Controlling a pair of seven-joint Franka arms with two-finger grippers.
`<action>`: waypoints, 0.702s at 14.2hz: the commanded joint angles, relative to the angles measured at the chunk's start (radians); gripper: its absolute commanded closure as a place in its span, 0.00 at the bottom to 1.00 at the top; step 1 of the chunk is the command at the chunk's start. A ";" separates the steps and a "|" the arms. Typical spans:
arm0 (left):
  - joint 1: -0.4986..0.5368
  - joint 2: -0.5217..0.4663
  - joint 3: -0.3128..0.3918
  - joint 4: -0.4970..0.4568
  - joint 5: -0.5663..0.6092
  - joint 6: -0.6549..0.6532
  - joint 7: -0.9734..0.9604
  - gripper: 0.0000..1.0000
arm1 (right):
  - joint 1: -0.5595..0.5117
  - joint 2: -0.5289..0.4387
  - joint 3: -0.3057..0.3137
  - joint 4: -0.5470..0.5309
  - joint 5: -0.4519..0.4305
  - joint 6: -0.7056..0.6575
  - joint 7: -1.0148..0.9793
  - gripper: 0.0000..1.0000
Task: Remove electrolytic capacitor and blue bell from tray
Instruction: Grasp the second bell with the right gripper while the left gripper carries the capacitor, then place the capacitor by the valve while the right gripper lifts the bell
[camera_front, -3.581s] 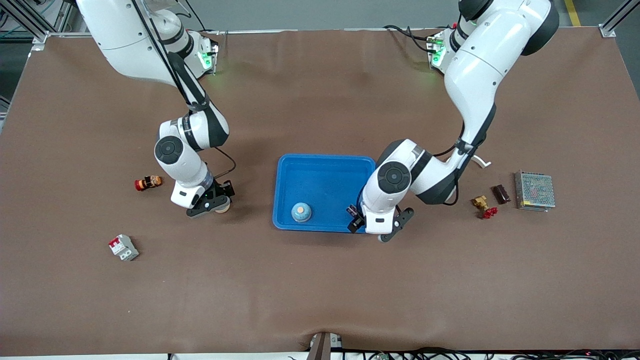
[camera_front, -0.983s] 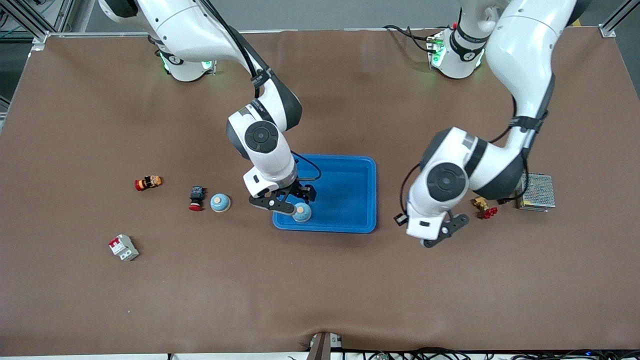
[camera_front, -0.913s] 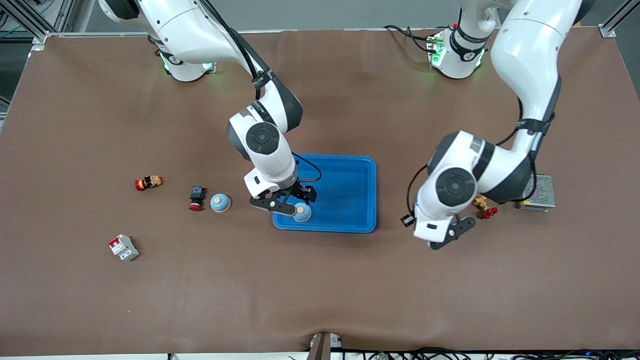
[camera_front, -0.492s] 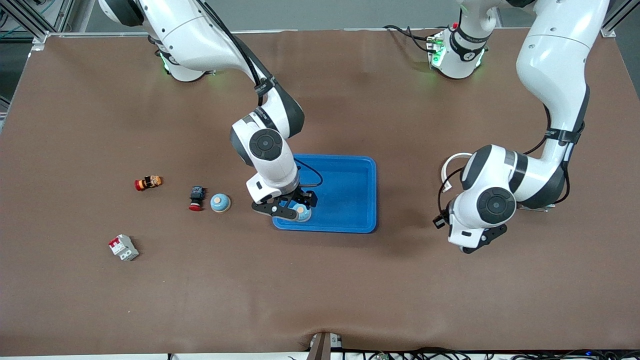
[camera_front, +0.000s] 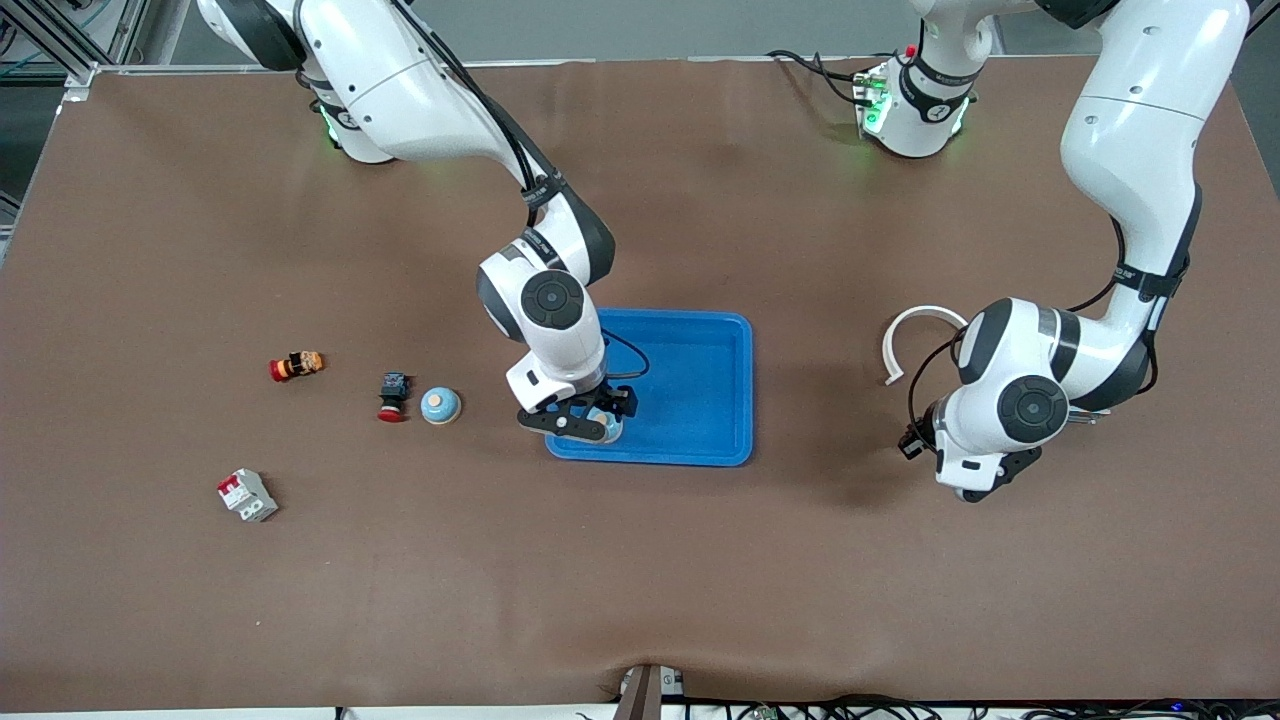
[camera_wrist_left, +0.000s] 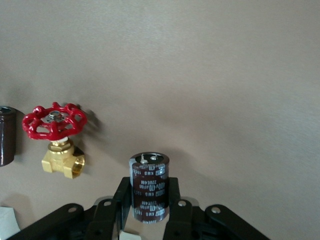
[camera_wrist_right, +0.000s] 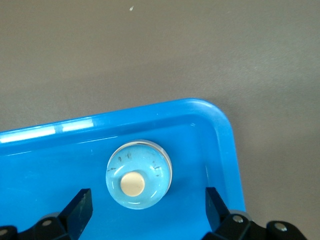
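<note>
A light blue bell (camera_wrist_right: 139, 173) with a cream button sits in a corner of the blue tray (camera_front: 700, 385), at the corner nearest the front camera and toward the right arm's end. My right gripper (camera_wrist_right: 148, 212) is open just above the bell, with one black finger (camera_wrist_right: 80, 210) on each side and neither touching it. It also shows over that tray corner in the front view (camera_front: 590, 415). My left gripper (camera_wrist_left: 149, 210) is shut on a dark brown capacitor (camera_wrist_left: 149, 187), on its side, over bare table. In the front view the left gripper (camera_front: 985, 480) hides the capacitor.
A brass valve with a red handwheel (camera_wrist_left: 55, 135) and another dark cylinder (camera_wrist_left: 6, 135) lie near the left gripper. A second bell (camera_front: 440, 405), a red-and-black button (camera_front: 393, 396), an orange part (camera_front: 296, 365) and a breaker (camera_front: 247, 495) lie toward the right arm's end. A white curved strip (camera_front: 915, 325) lies near the left arm.
My left arm has swung from the tray toward its own end of the table. My right arm came from the table bell to the tray and sank over the bell there.
</note>
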 joint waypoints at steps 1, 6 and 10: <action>0.008 -0.020 0.000 -0.056 0.027 0.060 -0.018 1.00 | 0.013 0.035 -0.006 0.034 -0.028 0.008 0.035 0.00; 0.011 0.001 0.002 -0.064 0.073 0.075 -0.020 1.00 | 0.015 0.040 -0.006 0.036 -0.030 0.017 0.035 0.00; 0.020 0.006 0.002 -0.069 0.076 0.075 -0.020 0.97 | 0.015 0.072 -0.006 0.068 -0.030 0.022 0.035 0.00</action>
